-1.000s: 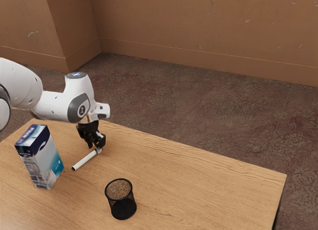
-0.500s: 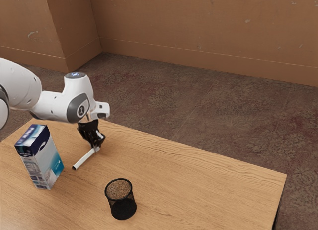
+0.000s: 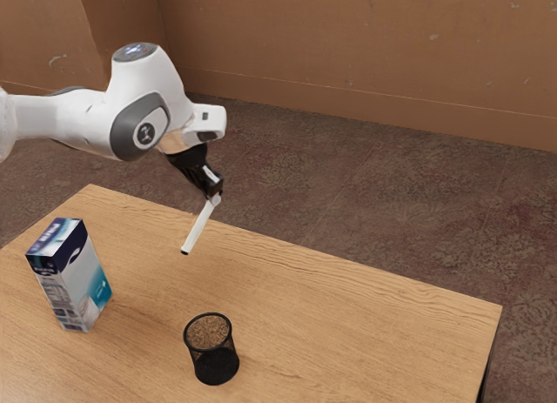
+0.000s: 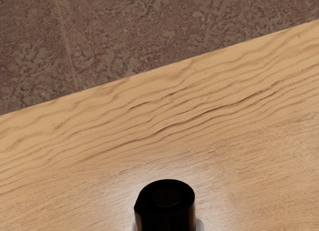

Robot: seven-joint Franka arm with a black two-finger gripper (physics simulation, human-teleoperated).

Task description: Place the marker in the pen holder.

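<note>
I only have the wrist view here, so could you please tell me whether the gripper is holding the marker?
Observer: Yes, the gripper is shut on the marker, near its upper end.
Operator: Thank you; and where is the pen holder, please?
Observer: It stands on the table, further to the exterior view's right than the box.
Operator: Is the marker hanging straight down?
Observer: No, it slants, its lower end toward the exterior view's left.
</note>
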